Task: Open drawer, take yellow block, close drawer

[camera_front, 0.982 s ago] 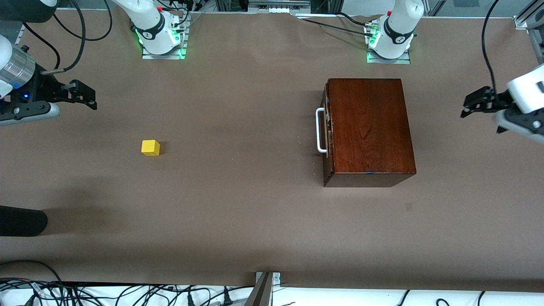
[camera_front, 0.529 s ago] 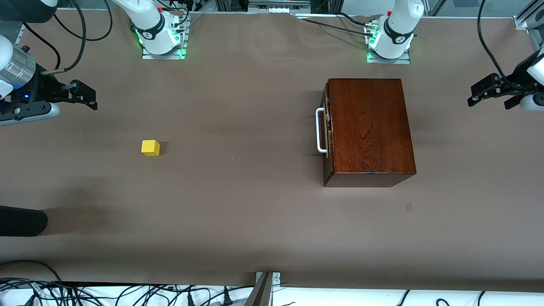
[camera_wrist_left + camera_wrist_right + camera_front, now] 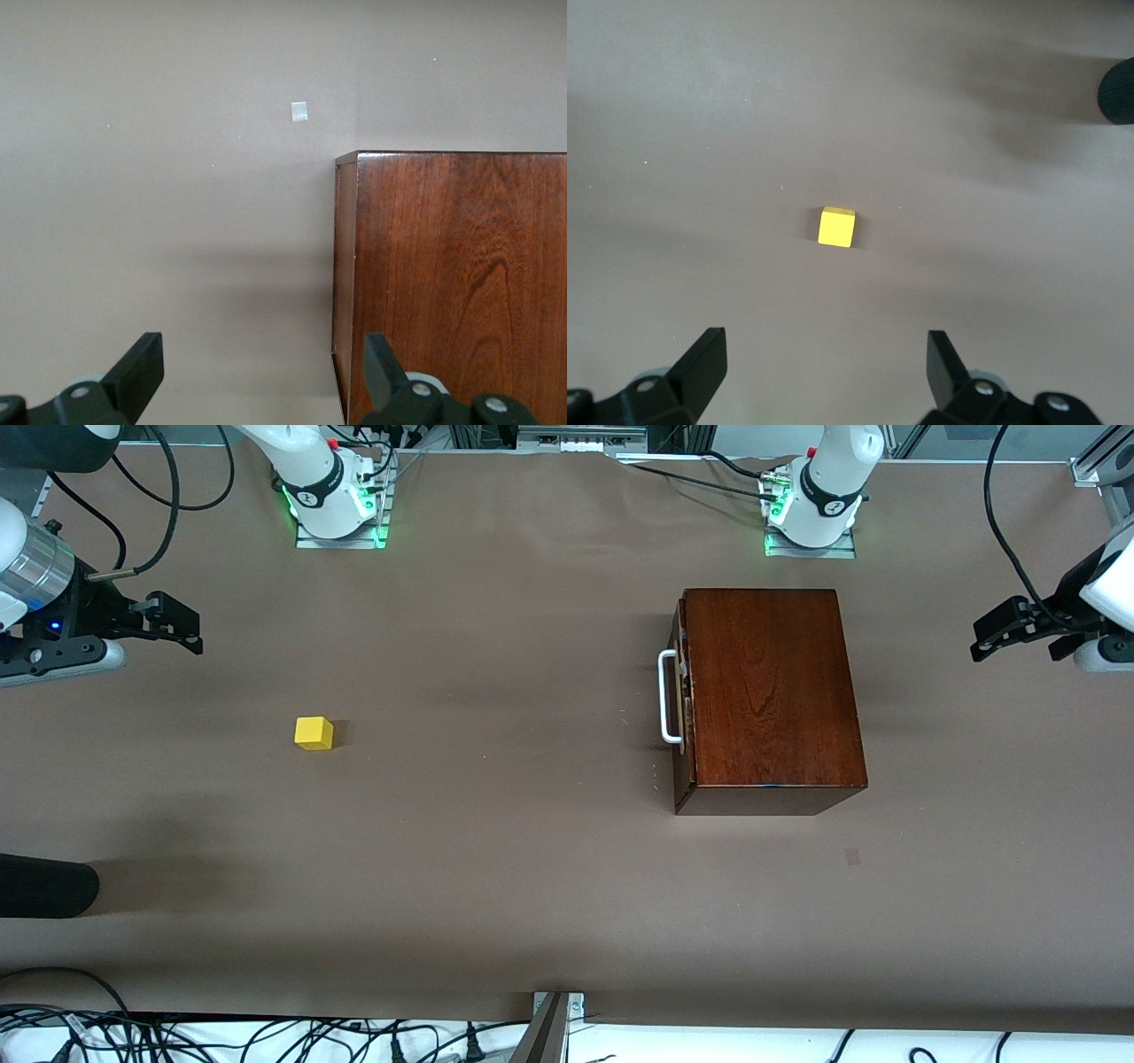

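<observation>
both arms hang raised at the table's ends, left gripper [image 3: 982,640] and right gripper [image 3: 188,633] spread wide, empty. small yellow cube [image 3: 314,732] sits on brown table [image 3: 496,850]; dark wooden box's drawer [image 3: 680,700] is shut.

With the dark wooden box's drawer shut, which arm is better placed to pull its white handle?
Probably the left. Its open hand hangs at the box's end of the table, and the dark reddish-brown wooden box fills the right part of its wrist view. The open right hand waits near the small yellow block, far from the white U-shaped handle.

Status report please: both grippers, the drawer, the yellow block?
Left gripper open, empty, past the box. Right gripper open, empty, waiting. Drawer shut; yellow block on bare table. Nothing in the way.
</observation>
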Robot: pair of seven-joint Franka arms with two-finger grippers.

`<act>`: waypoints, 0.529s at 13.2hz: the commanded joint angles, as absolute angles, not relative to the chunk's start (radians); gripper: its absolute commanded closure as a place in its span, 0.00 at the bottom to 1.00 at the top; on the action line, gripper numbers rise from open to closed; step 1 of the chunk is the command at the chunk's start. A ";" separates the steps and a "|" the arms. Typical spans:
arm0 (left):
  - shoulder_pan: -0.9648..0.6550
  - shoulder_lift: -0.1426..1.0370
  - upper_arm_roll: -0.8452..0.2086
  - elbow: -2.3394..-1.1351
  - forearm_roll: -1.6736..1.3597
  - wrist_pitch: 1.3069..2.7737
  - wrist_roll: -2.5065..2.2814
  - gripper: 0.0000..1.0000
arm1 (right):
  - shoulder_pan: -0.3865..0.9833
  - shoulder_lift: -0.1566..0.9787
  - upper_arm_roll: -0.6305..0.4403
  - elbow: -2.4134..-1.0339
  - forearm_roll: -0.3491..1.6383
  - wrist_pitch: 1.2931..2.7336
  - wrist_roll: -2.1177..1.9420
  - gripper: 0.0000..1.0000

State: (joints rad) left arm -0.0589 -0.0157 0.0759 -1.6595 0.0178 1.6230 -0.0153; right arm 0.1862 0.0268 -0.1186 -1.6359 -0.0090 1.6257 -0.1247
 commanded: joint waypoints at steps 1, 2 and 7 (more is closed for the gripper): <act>-0.063 -0.015 0.052 -1.654 0.040 1.623 -0.028 0.00 | 0.189 0.035 -0.121 -1.612 -0.020 1.609 -0.133 0.00; -0.061 -0.011 0.040 -1.645 0.038 1.606 -0.031 0.00 | 0.189 0.034 -0.121 -1.612 -0.020 1.609 -0.133 0.00; -0.063 0.024 0.034 -1.603 0.040 1.582 -0.028 0.00 | 0.189 0.034 -0.121 -1.612 -0.020 1.609 -0.133 0.00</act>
